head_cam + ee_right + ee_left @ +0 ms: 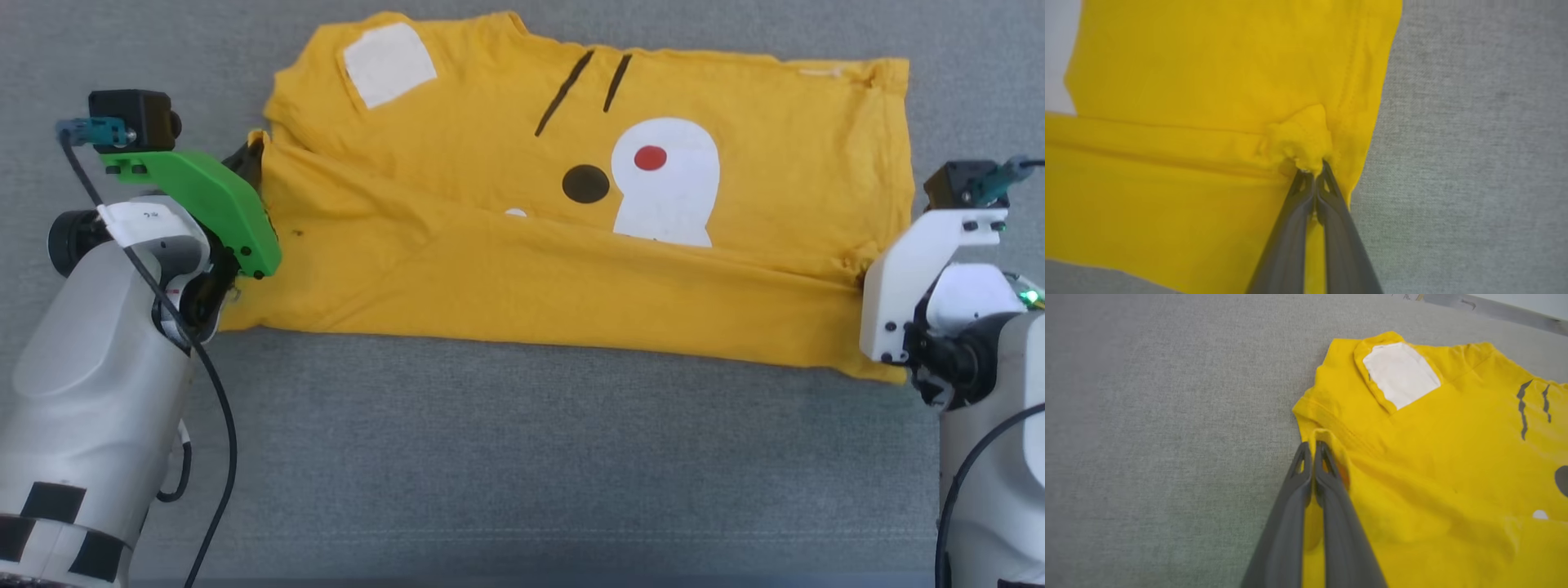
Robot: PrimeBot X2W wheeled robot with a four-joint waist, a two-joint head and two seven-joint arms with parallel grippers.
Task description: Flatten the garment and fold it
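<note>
Wrist views show left gripper [1312, 446] and right gripper [1314, 166] pinched shut on the yellow T-shirt [490, 278], whose fold likely needs level, taut, matched travel.

I can read no text, number or brand from here. A small dark marking [151, 214] sits on the left arm's white cover [135, 227], at nine o'clock in my head view, too small to make out. The garment [490, 269] carries printed shapes, not letters.
</note>
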